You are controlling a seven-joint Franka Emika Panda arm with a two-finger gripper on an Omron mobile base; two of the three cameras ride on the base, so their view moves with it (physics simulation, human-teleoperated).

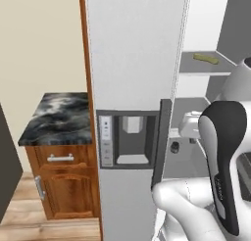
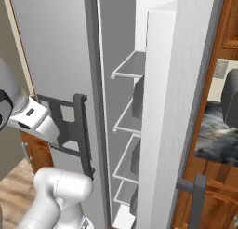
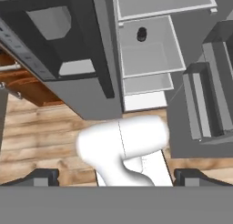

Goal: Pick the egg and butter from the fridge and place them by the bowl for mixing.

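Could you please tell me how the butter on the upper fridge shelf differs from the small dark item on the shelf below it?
The butter is a flat, pale olive-yellow stick lying down; the dark item is small, rounded and nearly black. The butter sits on a higher shelf, the dark item one lower. Both rest untouched inside the open fridge.

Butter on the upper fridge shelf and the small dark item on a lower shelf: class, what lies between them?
In the left base view, the shelf edge and my white gripper separate the butter from the dark item.
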